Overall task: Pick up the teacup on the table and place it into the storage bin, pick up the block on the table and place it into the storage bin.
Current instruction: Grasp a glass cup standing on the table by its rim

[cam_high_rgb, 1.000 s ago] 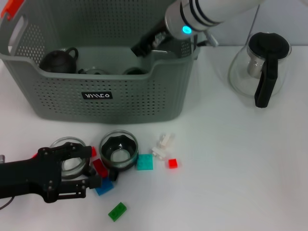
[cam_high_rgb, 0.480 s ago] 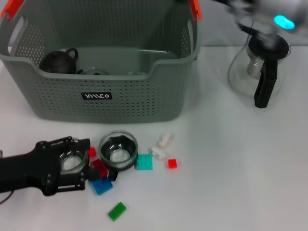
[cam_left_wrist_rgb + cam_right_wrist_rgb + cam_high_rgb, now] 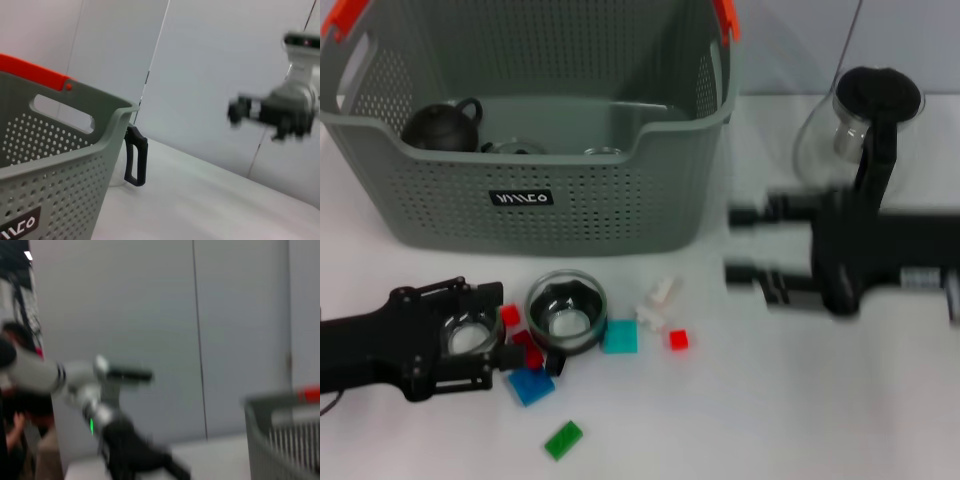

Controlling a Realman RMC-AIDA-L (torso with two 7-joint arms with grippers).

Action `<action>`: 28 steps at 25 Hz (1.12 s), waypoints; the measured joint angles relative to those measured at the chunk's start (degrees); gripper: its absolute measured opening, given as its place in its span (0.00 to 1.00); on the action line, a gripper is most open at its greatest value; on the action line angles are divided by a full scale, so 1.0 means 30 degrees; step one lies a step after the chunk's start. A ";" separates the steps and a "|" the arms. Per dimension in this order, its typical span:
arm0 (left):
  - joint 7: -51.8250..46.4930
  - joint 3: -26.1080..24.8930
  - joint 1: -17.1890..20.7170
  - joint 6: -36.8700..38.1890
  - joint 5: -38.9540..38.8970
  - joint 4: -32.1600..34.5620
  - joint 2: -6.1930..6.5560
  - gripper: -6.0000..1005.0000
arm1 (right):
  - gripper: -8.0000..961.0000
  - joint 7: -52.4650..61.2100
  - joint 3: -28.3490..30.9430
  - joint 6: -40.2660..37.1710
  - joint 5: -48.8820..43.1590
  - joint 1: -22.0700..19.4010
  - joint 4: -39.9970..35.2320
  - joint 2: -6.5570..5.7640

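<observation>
Overhead, head view: left gripper (image 3: 470, 340) was above the table (image 3: 820, 400), its fingers spread over a small glass teacup (image 3: 466, 338); whether they pressed it could not be told.
Handling: the teacup looked light, rigid, slick and breakable, best taken across its rim.
Second cup: another glass teacup (image 3: 567, 312) stood just beside, blocks (image 3: 531, 385) touching both.
Right gripper (image 3: 752, 245): blurred, jaws spread and empty, near the teapot (image 3: 860, 140).
Room: storage bin (image 3: 525, 200) stood behind, top open, its front wall to be cleared.
Left wrist view: bin wall filled one side, bare table beyond.
Right wrist view: blurred; other arm and bin rim (image 3: 280, 405).
</observation>
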 joint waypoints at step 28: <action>-1.9362 1.0430 -0.4096 -0.2124 0.9073 1.1349 0.0623 0.73 | 0.61 -0.1230 0.1979 0.0730 -0.5151 -0.0372 0.1915 0.0511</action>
